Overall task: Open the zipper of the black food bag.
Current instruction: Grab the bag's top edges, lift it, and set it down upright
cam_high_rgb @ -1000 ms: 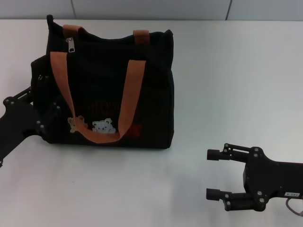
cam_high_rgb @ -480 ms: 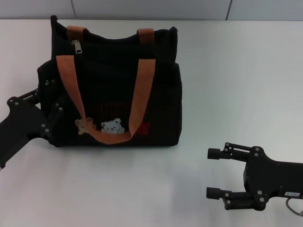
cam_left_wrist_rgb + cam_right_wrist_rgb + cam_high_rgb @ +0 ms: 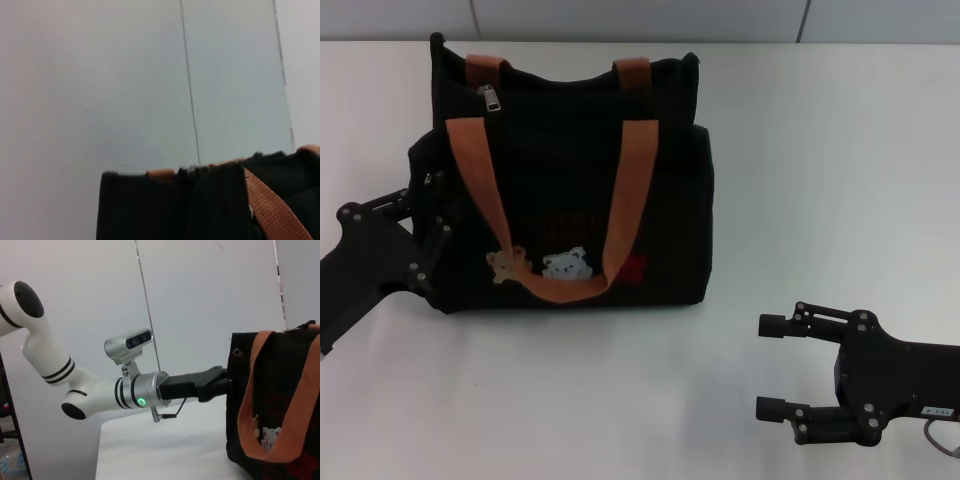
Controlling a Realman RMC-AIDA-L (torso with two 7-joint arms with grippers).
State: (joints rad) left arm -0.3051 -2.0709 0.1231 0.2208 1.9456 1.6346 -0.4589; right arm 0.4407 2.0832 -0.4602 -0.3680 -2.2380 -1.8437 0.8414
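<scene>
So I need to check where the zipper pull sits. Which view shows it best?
The head view: the silver zipper pull hangs at the black food bag's top rim, near its left end. Neither wrist view shows the pull clearly; both catch only bag fabric and strap.

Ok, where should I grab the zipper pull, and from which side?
Judging by the head view, pinch the small silver pull tab, which hangs down at the left end of the black food bag's top rim. Come from above with the open right gripper, since the left gripper is against the bag's left end.
</scene>
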